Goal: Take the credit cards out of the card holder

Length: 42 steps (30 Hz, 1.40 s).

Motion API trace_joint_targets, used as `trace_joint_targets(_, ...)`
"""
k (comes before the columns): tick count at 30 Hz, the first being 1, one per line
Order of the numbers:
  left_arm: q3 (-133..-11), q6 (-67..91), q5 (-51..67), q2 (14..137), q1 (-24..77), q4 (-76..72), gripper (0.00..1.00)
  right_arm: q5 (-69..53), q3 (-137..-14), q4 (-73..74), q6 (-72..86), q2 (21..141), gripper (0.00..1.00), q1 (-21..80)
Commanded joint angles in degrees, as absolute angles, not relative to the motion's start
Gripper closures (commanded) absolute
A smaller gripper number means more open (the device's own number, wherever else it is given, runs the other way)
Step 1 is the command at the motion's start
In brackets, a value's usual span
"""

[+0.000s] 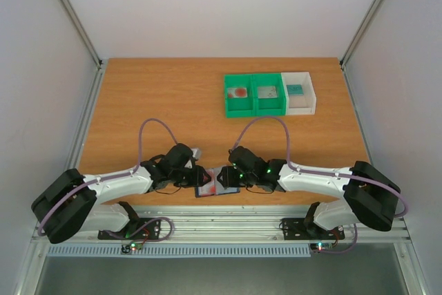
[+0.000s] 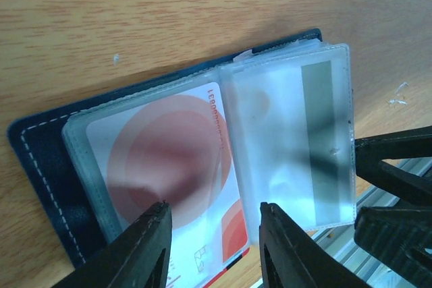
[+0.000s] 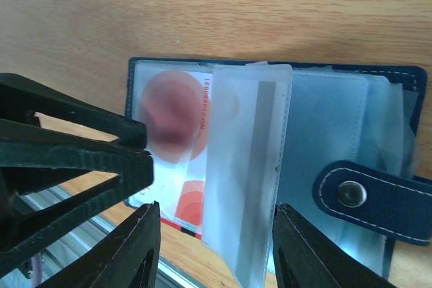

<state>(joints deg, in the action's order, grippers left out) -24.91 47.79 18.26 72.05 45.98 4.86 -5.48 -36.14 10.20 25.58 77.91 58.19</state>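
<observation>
The left fingers (image 2: 214, 215), spread, hover over the red credit card (image 2: 169, 160), sleeved in the open card holder (image 2: 37, 166) on the table (image 2: 135, 11). The right fingers (image 3: 216, 210), spread, straddle a floppy clear sleeve (image 3: 246, 166). The card looks thin, stiff and slick: best pinched by its protruding edge.

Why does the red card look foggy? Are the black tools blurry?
Left wrist view: the red card sits under a cloudy plastic sleeve, shadowed by the left tool; right wrist view: the right tool is close and slightly soft.
</observation>
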Motion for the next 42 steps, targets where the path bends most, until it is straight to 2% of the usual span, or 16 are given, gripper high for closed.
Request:
trace_joint_targets(1, -25.22, 47.33, 18.97, 72.95, 45.9, 1.46, 0.64, -7.22, -35.61, 7.14, 25.35, 76.07, 0.54, 58.55)
trace_joint_targets(12, -24.85, 48.29, 18.48, 71.15, 45.91, 2.12, 0.67, -11.8, -35.5, 2.07, 25.74, 76.79, 0.53, 58.54)
trace_joint_targets(19, -26.26, 49.02, 10.65, 63.34, 45.63, 13.59, 0.65, -13.66, -36.59, 0.2, 25.76, 79.16, 0.53, 58.54)
trace_joint_targets(23, -26.16, 49.86, 8.56, 59.29, 43.98, 17.76, 0.6, -14.68, -37.82, -1.08, 25.79, 81.05, 0.53, 58.86)
trace_joint_targets(30, -25.01, 51.12, 10.22, 54.99, 40.95, 19.62, 0.57, -16.48, -39.54, -3.63, 26.05, 83.92, 0.53, 59.24)
trace_joint_targets(39, -23.88, 51.03, 13.4, 55.45, 40.08, 16.04, 0.56, -16.88, -39.46, -3.75, 25.91, 84.49, 0.5, 59.32)
trace_joint_targets(42, -23.62, 50.51, 15.84, 57.1, 40.06, 13.46, 0.6, -13.24, -40.02, 1.46, 24.78, 83.61, 0.55, 59.32)
